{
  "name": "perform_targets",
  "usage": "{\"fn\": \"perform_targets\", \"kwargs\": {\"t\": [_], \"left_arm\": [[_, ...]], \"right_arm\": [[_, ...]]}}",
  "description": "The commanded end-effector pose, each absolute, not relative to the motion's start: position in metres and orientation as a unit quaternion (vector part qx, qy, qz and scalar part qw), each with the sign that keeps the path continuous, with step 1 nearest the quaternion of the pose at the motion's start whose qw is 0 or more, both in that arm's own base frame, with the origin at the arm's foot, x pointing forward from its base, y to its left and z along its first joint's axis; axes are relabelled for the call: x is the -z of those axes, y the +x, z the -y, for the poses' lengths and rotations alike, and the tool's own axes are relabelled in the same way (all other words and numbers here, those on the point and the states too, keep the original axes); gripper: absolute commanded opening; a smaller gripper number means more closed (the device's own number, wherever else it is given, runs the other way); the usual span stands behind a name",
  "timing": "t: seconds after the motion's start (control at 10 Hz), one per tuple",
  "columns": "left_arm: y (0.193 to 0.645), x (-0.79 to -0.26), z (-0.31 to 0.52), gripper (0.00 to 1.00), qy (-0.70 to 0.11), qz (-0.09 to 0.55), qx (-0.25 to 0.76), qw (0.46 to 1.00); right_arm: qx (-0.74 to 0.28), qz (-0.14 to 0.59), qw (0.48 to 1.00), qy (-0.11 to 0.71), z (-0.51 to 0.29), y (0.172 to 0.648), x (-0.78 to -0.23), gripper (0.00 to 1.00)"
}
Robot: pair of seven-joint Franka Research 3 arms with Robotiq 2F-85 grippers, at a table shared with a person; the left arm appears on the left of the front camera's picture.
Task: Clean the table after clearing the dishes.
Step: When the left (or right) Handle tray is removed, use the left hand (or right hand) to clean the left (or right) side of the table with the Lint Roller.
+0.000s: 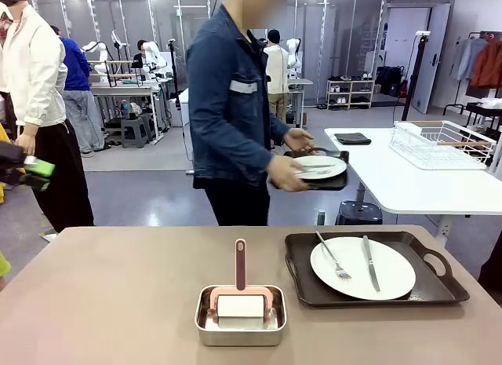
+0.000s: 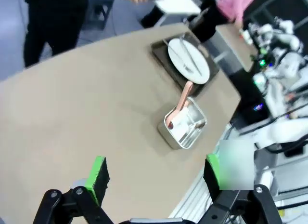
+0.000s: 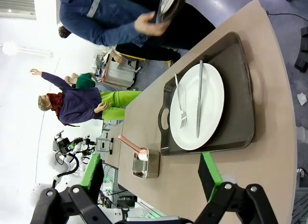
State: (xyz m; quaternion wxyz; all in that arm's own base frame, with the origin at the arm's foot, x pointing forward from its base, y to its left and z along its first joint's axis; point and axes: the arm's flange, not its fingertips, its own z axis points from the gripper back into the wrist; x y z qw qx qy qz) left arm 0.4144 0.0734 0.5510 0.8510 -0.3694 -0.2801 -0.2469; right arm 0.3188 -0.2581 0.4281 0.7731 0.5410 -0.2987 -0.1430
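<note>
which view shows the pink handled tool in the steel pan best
The front view: the pink-handled tool with a white block sits near and square-on in the small shiny steel rectangular pan, handle and block both plain. The left wrist view shows it smaller, at an angle; the right wrist view, small and sideways.
</note>
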Motion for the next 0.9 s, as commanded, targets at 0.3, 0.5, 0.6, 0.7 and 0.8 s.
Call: {"fn": "perform_targets", "kwargs": {"t": [0.3,0.5,0.6,0.7,0.8], "left_arm": [[0.476,-0.578,0.107,1.00,-0.195,0.179,0.463,0.846],[0.500,-0.582,0.180,1.00,-0.124,0.117,0.558,0.812],[0.507,-0.582,0.207,1.00,-0.114,0.099,0.589,0.794],[0.513,-0.580,0.235,1.00,-0.089,0.072,0.627,0.771],[0.518,-0.575,0.262,1.00,-0.082,0.048,0.654,0.750]], "right_arm": [[0.137,0.304,0.771,0.543,0.259,0.319,-0.430,1.00],[0.137,0.304,0.771,0.543,0.259,0.319,-0.430,1.00],[0.137,0.304,0.771,0.543,0.259,0.319,-0.430,1.00],[0.137,0.304,0.771,0.543,0.259,0.319,-0.430,1.00],[0.137,0.304,0.771,0.543,0.259,0.319,-0.430,1.00]]}}
